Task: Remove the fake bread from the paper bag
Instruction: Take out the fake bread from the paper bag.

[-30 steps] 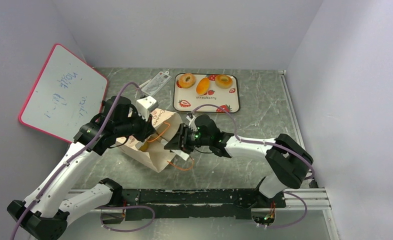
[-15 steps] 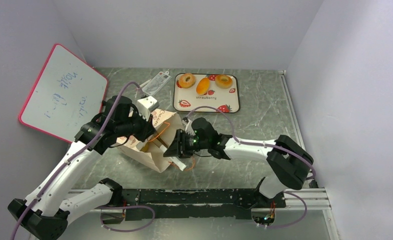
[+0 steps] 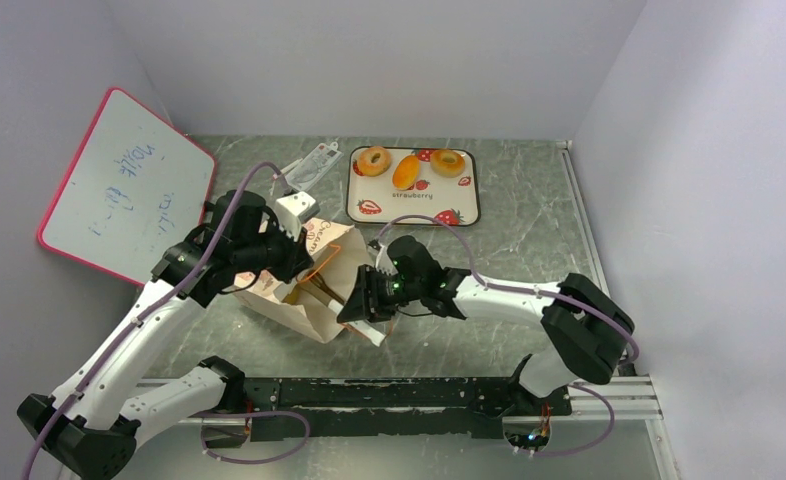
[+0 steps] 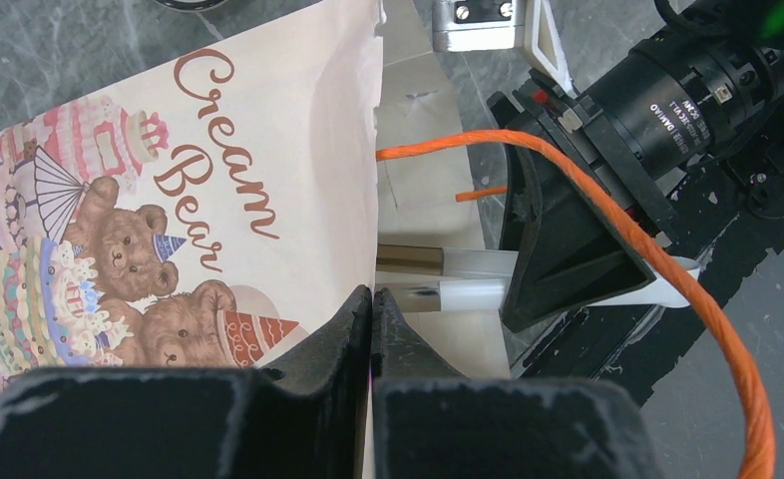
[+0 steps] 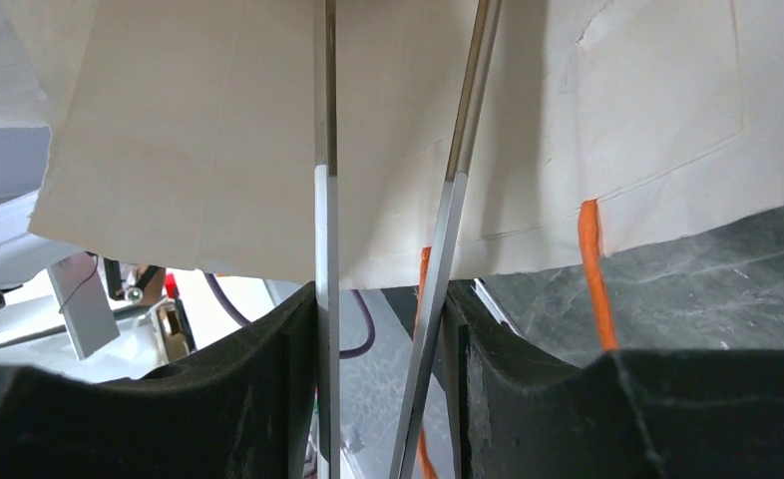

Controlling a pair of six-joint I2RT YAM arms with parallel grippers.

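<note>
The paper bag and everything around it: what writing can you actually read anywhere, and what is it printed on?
"Cream Bear": brown lettering on the paper bag, beside cartoon bears and cakes.
"strawberry": on the tray holding three pieces of fake bread.
"DAMIAO": small white print on the black motor of the other arm; the rest is too small.
Whiteboard: blue handwriting, unreadable.
Clear packet: print too small.

Soft, even light fills the overhead view; shadows under the arms are faint, and the grey marbled tabletop (image 3: 529,240) carries a mild sheen. That view is sharp throughout. In the left wrist view the cream-beige printed paper bag (image 4: 268,170) is crisp, while the near black fingers (image 4: 298,419) blur. The right wrist view is dimmer below, and its close black fingers (image 5: 218,399) are soft.
</note>
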